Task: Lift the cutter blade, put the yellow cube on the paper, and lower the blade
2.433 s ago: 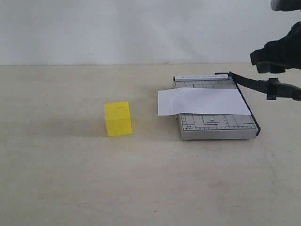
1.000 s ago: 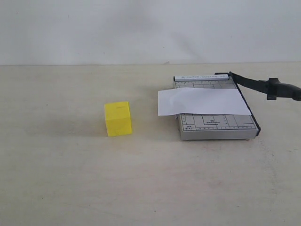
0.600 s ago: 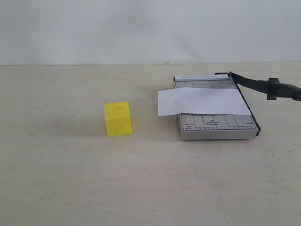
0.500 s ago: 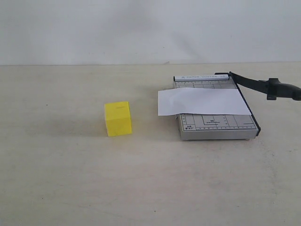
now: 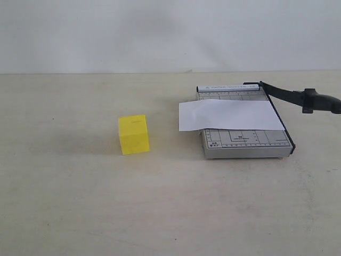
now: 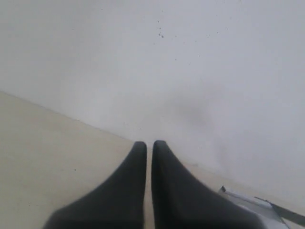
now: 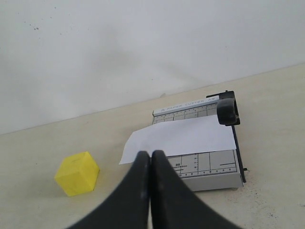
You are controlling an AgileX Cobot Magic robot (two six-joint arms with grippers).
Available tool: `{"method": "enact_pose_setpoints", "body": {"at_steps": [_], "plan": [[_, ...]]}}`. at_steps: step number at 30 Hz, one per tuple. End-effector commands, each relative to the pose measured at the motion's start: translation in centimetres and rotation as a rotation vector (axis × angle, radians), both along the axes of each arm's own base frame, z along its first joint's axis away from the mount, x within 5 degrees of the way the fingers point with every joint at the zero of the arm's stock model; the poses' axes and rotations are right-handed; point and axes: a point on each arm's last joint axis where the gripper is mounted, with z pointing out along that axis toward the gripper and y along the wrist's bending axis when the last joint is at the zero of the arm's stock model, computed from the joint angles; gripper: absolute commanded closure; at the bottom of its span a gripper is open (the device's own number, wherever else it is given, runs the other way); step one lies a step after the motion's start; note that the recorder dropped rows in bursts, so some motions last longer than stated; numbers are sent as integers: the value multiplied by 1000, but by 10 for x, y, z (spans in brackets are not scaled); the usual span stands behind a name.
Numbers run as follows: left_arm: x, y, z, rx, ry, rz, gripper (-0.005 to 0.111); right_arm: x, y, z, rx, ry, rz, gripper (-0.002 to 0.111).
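Note:
The yellow cube (image 5: 133,134) (image 7: 77,173) stands on the table to the left of the grey trimmer (image 5: 250,145) (image 7: 214,175). The white paper (image 5: 230,114) (image 7: 178,138) lies across the trimmer and hangs over its left edge. The cutter blade (image 5: 298,98) is raised, its black handle end (image 7: 228,110) pointing up and off to the right. Neither gripper shows in the exterior view. My left gripper (image 6: 148,144) is shut and empty, facing the wall. My right gripper (image 7: 150,154) is shut and empty, held back from the trimmer and above it.
A plain white wall (image 5: 160,32) runs along the back of the beige table (image 5: 160,213). A corner of the trimmer (image 6: 248,200) shows in the left wrist view.
The right gripper, near the blade's handle in the oldest frame, has left the exterior view. The blade has stayed raised; cube and paper have not moved.

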Motion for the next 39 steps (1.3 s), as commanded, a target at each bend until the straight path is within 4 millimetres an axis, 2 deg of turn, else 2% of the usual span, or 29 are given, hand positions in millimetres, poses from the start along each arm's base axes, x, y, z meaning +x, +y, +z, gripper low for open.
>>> {"method": "enact_pose_setpoints", "body": {"at_steps": [1, 3, 5, 6, 7, 8, 11, 15, 17, 18, 21, 28, 31, 39], "plan": [[0, 1, 2, -97, -13, 0, 102, 0, 0, 0, 0, -9, -5, 108], [0, 1, 2, -108, -12, -1, 102, 0, 0, 0, 0, -9, -5, 108], [0, 1, 2, -190, -6, -7, 102, 0, 0, 0, 0, -9, -5, 108], [-2, -1, 9, -207, -2, -34, 102, 0, 0, 0, 0, -9, -5, 108], [-4, -2, 19, -137, -15, -51, 102, 0, 0, 0, 0, -9, -5, 108], [-9, -5, 35, 28, -48, -78, 102, 0, 0, 0, 0, -9, -5, 108], [-14, -12, 51, 92, -30, -189, 102, 0, 0, 0, 0, -9, -5, 108], [3, -34, 73, 295, 2, -412, 102, 0, 0, 0, 0, -9, -5, 108], [19, -48, 81, 415, -26, -524, 102, 0, 0, 0, 0, -9, -5, 108], [31, -54, 83, 408, -18, -562, 102, 0, 0, 0, 0, -9, -5, 108], [81, -72, 77, 464, 77, -681, 102, 0, 0, 0, 0, -9, -5, 108], [155, -114, 62, 589, 121, -904, 102, 0, 0, 0, 0, -9, -5, 108], [178, -142, 52, 684, 95, -986, 102, 0, 0, 0, 0, -9, -5, 108], [223, -220, 3, 839, 184, -1090, 102, 0, 0, 0, -1, -6, -2, 108]]}}
